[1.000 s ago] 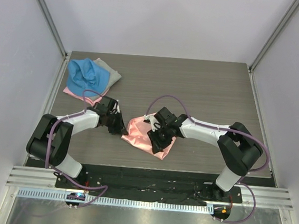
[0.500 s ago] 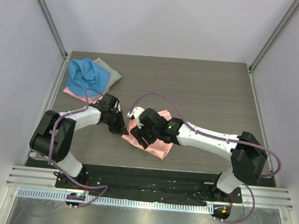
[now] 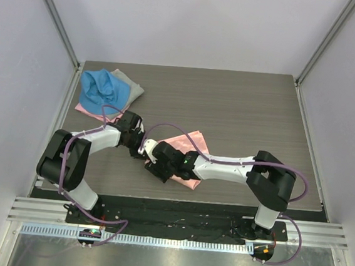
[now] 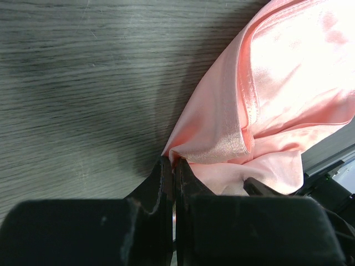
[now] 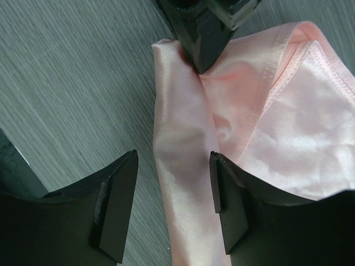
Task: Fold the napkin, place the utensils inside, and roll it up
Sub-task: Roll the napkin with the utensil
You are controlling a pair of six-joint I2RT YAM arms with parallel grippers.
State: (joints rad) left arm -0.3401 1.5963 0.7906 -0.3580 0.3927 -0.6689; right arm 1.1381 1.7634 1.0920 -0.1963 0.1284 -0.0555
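Shiny salmon-pink satin napkin (image 3: 188, 140) lies at frame centre on the grey wood-grain counter (image 3: 249, 108), where the left gripper (image 4: 173, 164), closed on its corner, anchors it while the right gripper (image 5: 173, 194), jaws apart, straddles the fold, seemingly ready to grasp.

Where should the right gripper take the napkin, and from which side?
Grip the raised folded edge of the napkin, right next to the corner the left gripper pinches. Come down at a slant from above: the right gripper is open with one finger either side of that ridge, which looks puffed up enough to pinch.
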